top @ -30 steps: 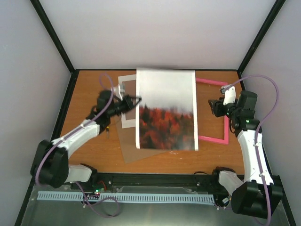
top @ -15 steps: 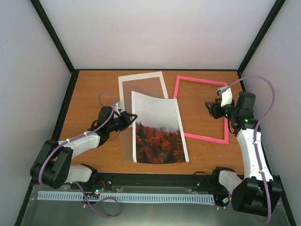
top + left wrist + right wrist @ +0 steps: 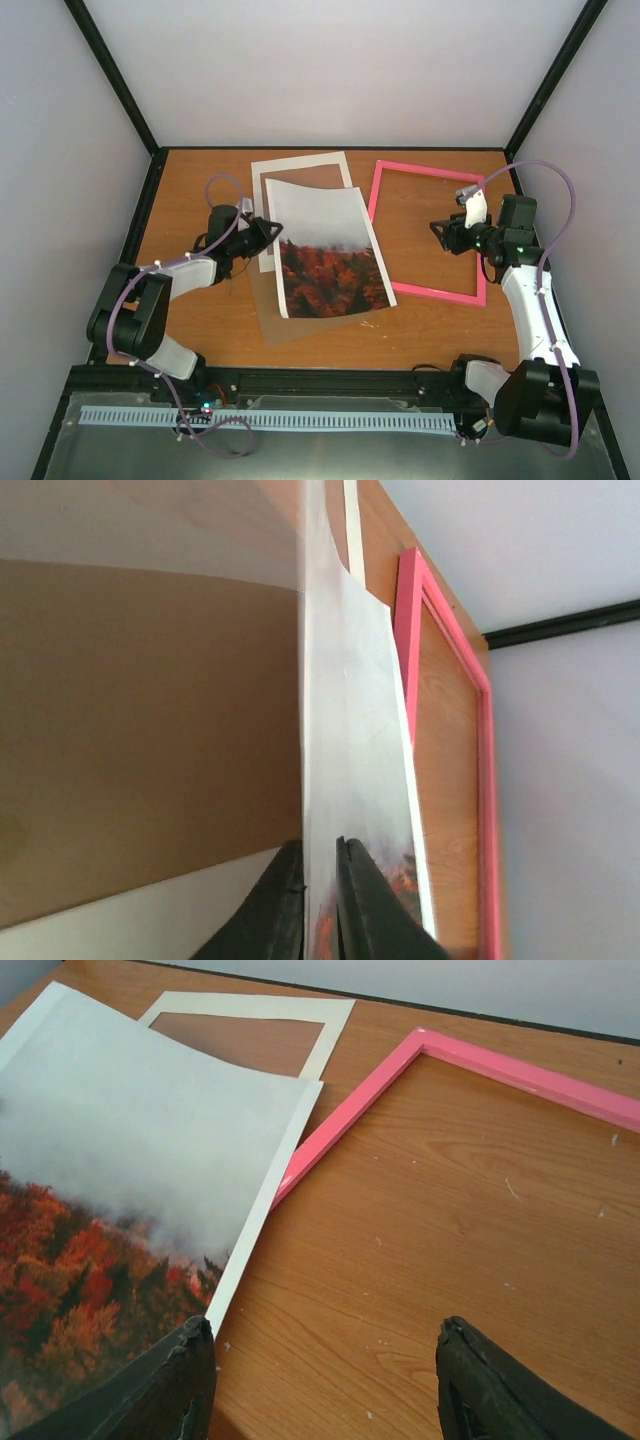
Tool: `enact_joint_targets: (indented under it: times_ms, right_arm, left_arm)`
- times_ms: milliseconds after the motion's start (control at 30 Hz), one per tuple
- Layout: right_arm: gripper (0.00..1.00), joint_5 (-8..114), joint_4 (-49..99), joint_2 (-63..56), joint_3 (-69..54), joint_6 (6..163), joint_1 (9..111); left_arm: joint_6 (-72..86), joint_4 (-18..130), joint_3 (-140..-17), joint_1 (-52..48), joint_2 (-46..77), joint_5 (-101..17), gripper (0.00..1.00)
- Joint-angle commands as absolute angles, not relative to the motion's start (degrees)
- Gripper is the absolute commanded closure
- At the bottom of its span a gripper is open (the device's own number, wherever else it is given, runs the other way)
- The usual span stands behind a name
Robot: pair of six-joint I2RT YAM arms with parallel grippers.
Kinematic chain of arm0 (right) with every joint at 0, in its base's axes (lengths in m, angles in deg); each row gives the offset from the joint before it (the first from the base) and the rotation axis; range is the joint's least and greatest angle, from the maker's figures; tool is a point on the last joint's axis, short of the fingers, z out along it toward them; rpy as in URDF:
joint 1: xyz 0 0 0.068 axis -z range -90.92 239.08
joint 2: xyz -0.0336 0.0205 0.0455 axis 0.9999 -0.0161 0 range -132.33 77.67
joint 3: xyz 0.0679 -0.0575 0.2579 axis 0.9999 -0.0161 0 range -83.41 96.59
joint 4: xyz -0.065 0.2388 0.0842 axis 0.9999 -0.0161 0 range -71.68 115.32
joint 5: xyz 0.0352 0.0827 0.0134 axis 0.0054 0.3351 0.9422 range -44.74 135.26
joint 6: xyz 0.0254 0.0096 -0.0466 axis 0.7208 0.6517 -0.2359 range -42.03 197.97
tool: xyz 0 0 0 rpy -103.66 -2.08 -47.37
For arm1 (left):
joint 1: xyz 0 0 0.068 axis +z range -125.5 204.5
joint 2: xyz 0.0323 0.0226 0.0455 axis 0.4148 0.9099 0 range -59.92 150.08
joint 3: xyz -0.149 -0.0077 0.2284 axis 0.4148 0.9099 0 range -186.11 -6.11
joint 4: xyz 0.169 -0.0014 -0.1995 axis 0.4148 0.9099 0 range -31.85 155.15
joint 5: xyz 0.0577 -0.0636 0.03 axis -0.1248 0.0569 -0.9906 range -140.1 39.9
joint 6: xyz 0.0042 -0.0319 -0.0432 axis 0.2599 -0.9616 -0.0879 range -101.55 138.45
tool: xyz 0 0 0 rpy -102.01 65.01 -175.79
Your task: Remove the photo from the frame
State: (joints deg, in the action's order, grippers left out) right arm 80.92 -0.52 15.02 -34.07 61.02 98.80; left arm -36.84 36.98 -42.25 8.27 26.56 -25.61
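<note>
Top external: photo (image 3: 328, 250) long axis near-far, sky end far.

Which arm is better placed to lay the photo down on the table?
Left. The left gripper is just opening around the photo's edge; the right gripper hangs open above the frame, holding nothing.

white shells and bulky black joints make up the left arm (image 3: 172, 280) and right arm (image 3: 533, 310). a thin purple cable (image 3: 574, 210) loops along each. the left pincer (image 3: 320, 846) and right pincer (image 3: 325, 1328) are matte black, with tapered wedge-shaped tips.
</note>
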Motion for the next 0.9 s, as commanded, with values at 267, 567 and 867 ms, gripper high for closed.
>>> enact_joint_targets:
  times_ms: [267, 567, 867]
  right_arm:
    - [0.42, 83.4, -2.07, 11.61, -33.33, 59.92, 99.09]
    - [0.42, 83.32, -2.14, 11.83, -33.34, 59.71, 99.06]
    - [0.42, 84.05, -2.53, 11.86, -33.18, 59.49, 99.08]
  left_arm:
    - [-28.54, 45.28, -44.34, 9.31, 25.19, -26.94, 0.58]
    - [-24.6, 53.0, -44.77, 9.73, 20.86, -32.56, 0.48]
    - [-24.3, 60.48, -44.92, 9.91, 15.7, -32.69, 0.46]
